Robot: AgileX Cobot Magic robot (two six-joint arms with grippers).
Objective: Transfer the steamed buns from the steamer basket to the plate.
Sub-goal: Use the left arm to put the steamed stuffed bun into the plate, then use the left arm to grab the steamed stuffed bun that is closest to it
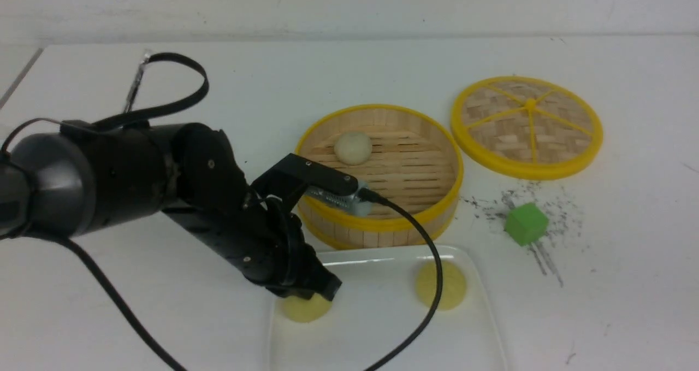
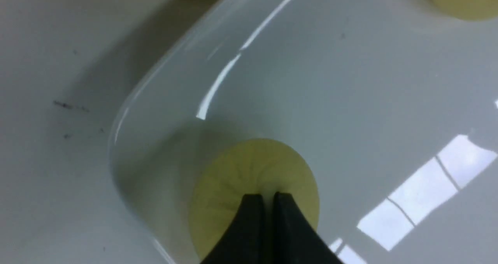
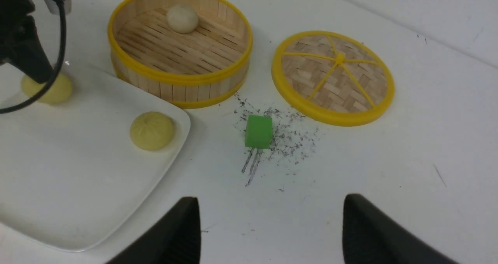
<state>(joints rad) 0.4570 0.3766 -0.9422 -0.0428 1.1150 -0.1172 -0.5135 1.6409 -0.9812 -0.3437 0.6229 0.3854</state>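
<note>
Left gripper (image 2: 265,201), jaws together, half hides yellow bun (image 2: 233,174) at plate's (image 1: 355,333) far-left corner; second yellow bun (image 1: 453,289) farther right; off-white bun (image 1: 353,147) in steamer basket (image 1: 382,224); right gripper (image 3: 270,201) agape, empty; green cube (image 1: 526,224) right of basket.

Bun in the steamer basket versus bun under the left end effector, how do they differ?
The basket bun is off-white, the plate bun pale yellow. The basket bun sits alone in the steamer basket; the plate bun lies on the plate under the shut left end effector. Both are round domes.

Front overview; left wrist closest; common plate (image 1: 355,316)
</note>
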